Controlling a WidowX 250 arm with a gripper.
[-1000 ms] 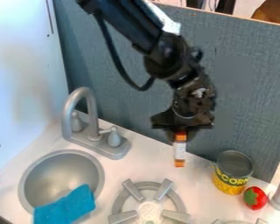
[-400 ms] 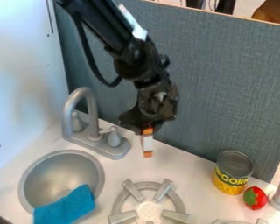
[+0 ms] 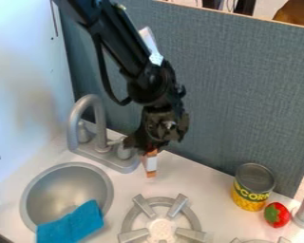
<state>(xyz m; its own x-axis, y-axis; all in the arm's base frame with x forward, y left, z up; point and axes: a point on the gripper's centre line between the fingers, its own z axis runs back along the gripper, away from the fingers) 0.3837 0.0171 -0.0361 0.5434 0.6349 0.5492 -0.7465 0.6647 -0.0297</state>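
The black mechanical hand (image 3: 150, 151) at mid-frame is clamping a slim orange-and-white block (image 3: 150, 164); the block's long axis is pointing downward.

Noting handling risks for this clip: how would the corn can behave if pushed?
The can looks rigid, so it probably wouldn't dent easily. Its round wall suggests it would roll if knocked over, though standing on its flat end it would likely slide first.

One fixed camera looks down at a slant from above the sink's front.
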